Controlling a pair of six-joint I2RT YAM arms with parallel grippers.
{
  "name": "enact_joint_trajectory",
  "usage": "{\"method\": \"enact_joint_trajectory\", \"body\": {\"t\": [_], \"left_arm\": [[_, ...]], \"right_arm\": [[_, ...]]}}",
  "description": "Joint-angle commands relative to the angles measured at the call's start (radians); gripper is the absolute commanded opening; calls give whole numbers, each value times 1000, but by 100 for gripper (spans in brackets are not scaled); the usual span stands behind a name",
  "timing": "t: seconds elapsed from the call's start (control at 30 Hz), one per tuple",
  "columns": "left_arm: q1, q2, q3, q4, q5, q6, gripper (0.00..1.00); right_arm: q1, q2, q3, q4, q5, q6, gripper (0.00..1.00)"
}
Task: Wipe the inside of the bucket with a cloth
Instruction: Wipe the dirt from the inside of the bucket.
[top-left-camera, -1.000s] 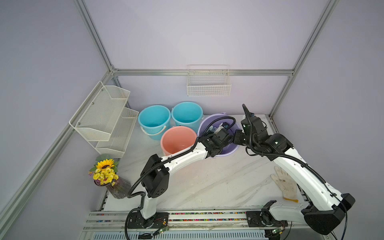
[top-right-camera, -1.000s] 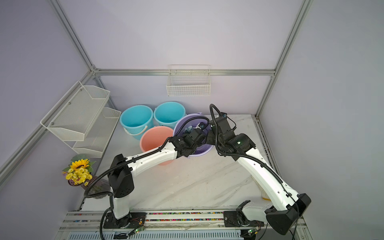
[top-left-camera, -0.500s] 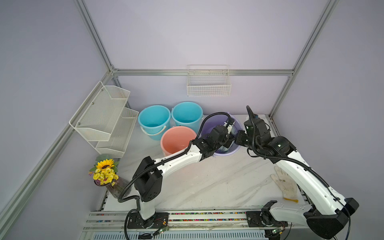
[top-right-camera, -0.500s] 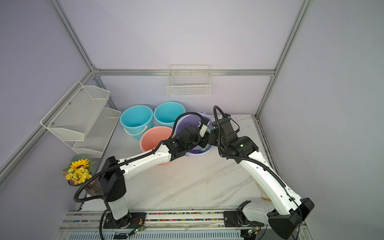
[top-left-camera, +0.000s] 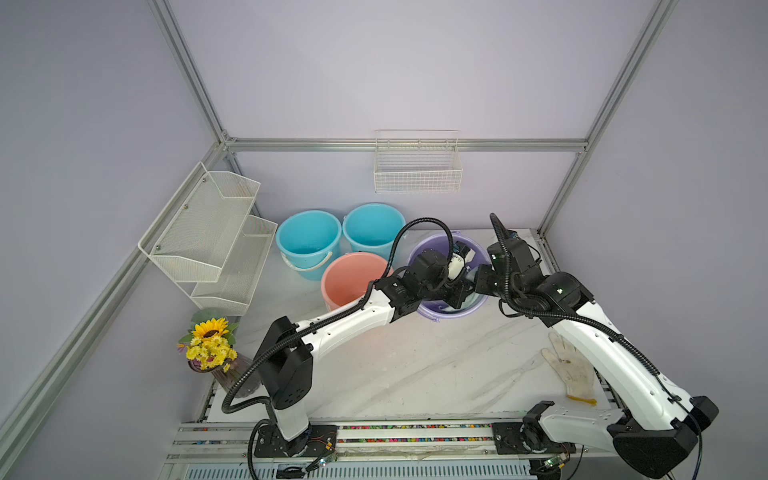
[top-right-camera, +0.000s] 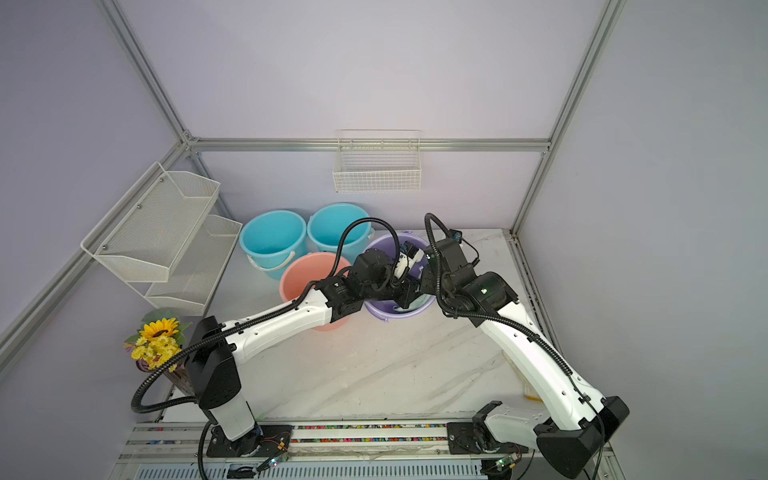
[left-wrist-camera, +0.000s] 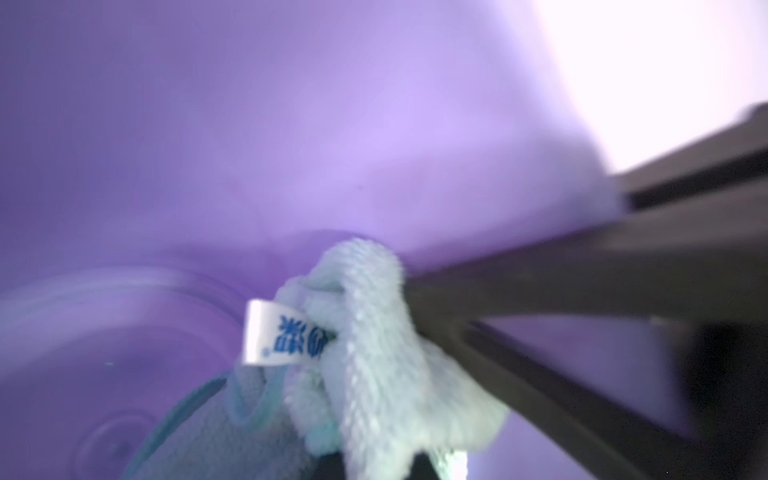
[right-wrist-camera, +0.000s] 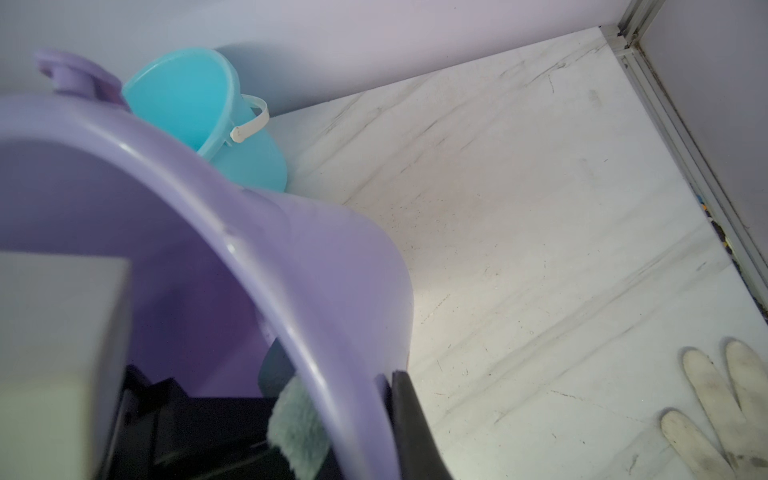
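Observation:
The purple bucket (top-left-camera: 440, 313) (top-right-camera: 390, 316) stands at the back of the table, right of centre. My left gripper (left-wrist-camera: 374, 461) reaches down inside it and is shut on the cloth (left-wrist-camera: 374, 353), a pale mint terry bundle with a white tag (left-wrist-camera: 278, 336), held against the purple inner wall (left-wrist-camera: 291, 124) near the floor. My right gripper (right-wrist-camera: 345, 407) is shut on the bucket's right-hand wall (right-wrist-camera: 332, 257). One of its fingers (right-wrist-camera: 411, 424) is outside, the other inside beside a fold of cloth (right-wrist-camera: 295, 432). In both top views the arms hide most of the cloth.
Two blue buckets (top-left-camera: 309, 245) (top-left-camera: 372, 228) and a pink bucket (top-left-camera: 349, 278) crowd the purple one's left side. A white work glove (top-left-camera: 571, 374) lies at the table's right edge. A wire shelf (top-left-camera: 216, 241), a wall basket (top-left-camera: 417, 166) and a sunflower vase (top-left-camera: 210, 345) stand around the left and back.
My left wrist has lifted and turned over the bucket, and the cloth has swept along the inside. The right gripper has kept its hold on the wall and barely shifted.

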Motion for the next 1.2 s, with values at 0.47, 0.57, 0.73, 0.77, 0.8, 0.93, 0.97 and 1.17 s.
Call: {"method": "enact_joint_trajectory", "body": {"t": [0.47,0.57,0.73,0.77,0.8,0.93,0.97,1.17], "left_arm": [[-23,-149,153,-371,220,-17,0],[-21,-163,163,-408,215,-6,0],[-21,-157,151,-419,215,-1,0],[-23,-148,147,-419,211,-1,0],[-23,-134,145,-421,208,-1,0],[-21,-70,143,-438,204,12,0],[-21,-49,149,-453,184,22,0],[-22,68,202,-551,46,81,0]], "right_arm": [[4,12,68,94,-15,-4,0],[3,11,71,90,-14,-4,0],[3,15,79,84,-22,-2,0],[4,13,82,86,-23,-1,0],[4,13,83,87,-23,-1,0],[4,12,94,84,-24,-1,0],[3,11,95,82,-28,-1,0],[3,5,100,81,-34,5,0]]}}
